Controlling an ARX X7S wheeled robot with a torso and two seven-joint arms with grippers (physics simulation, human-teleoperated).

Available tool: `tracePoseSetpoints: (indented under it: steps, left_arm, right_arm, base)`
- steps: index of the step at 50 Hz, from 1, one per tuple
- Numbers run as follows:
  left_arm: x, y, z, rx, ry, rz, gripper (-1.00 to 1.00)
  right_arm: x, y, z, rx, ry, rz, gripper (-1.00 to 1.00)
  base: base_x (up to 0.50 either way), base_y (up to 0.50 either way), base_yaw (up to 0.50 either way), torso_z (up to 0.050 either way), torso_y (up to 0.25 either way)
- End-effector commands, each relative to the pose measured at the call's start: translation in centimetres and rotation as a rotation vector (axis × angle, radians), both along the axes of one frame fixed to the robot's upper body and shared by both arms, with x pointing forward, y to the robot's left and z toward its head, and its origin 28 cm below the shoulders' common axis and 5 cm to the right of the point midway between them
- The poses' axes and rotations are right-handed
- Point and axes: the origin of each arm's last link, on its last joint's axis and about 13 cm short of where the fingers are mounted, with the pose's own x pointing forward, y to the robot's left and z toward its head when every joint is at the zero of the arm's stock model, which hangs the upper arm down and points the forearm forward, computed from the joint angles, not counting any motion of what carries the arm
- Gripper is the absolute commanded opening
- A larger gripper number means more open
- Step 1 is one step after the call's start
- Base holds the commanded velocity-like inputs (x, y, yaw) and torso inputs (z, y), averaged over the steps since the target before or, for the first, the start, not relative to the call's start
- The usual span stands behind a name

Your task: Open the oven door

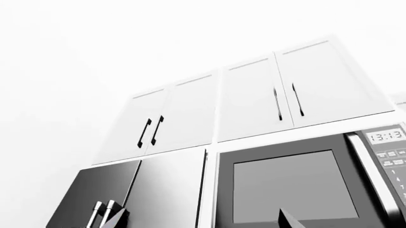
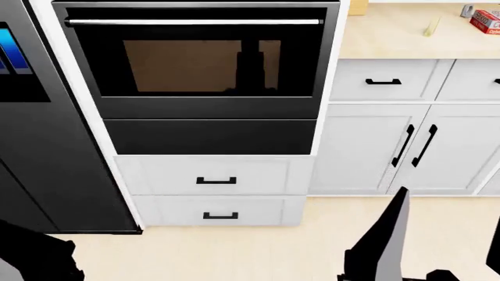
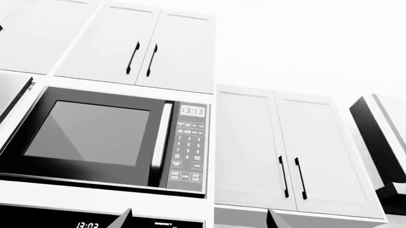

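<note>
**Oven door shut, both arms low and clear of it**

Oven door [image 2: 199, 61] is closed: silver bar handle [image 2: 194, 22] along its top edge, tinted window below. It sits well above and ahead of both sets of jaws, with nothing touching it.

Head view: right arm [image 2: 387, 240] is low, in front of the white base cabinets [image 2: 406, 146]; left arm [image 2: 35, 254] shows only as a dark mass at the lower corner, beside the black fridge [image 2: 47, 152]. Fingertips not visible here.

Under the door: a plain black panel [image 2: 209, 136], then two white drawers [image 2: 215, 175] with black pulls. Nothing stands between the jaws and the door.

Left gripper [image 1: 199, 221]: wrist view shows two fingertips well apart, so jaws spread, nothing held. Beyond them are the microwave [image 1: 298, 185], the fridge top and white wall cabinets [image 1: 254, 95].

Right gripper [image 3: 199, 217]: two fingertips also wide apart, jaws spread and empty. Microwave and wall cabinets lie beyond.

Worktop [image 2: 406, 35] beside the oven carries a red box [image 2: 486, 21] and small items, too small to identify.
</note>
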Motion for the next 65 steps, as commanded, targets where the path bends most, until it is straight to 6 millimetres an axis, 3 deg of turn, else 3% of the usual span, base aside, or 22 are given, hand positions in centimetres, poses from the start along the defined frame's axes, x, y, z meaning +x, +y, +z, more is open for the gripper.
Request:
tracePoseSetpoints:
  steps: [1,18,65]
  left_arm:
    - [0.31,-0.28,-0.22,0.023,0.052,-0.041,1.0]
    - [0.39,-0.38,-0.1,0.037,0.064,0.015,1.0]
    - [0.21,-0.48,0.22,0.039,0.039,0.017,1.0]
  right_arm:
    - [0.1,0.0,-0.06,0.007,0.018,-0.001,1.0]
    - [0.31,-0.02,-0.02,0.0,0.011,0.0,1.0]
    - [0.41,-0.13,0.05,0.008,0.006,0.003,1.0]
  base:
    - [0.0,0.0,0.0,0.0,0.0]
    - [0.0,0.0,0.0,-0.002,0.0]
    - [0.0,0.0,0.0,-0.05,0.0]
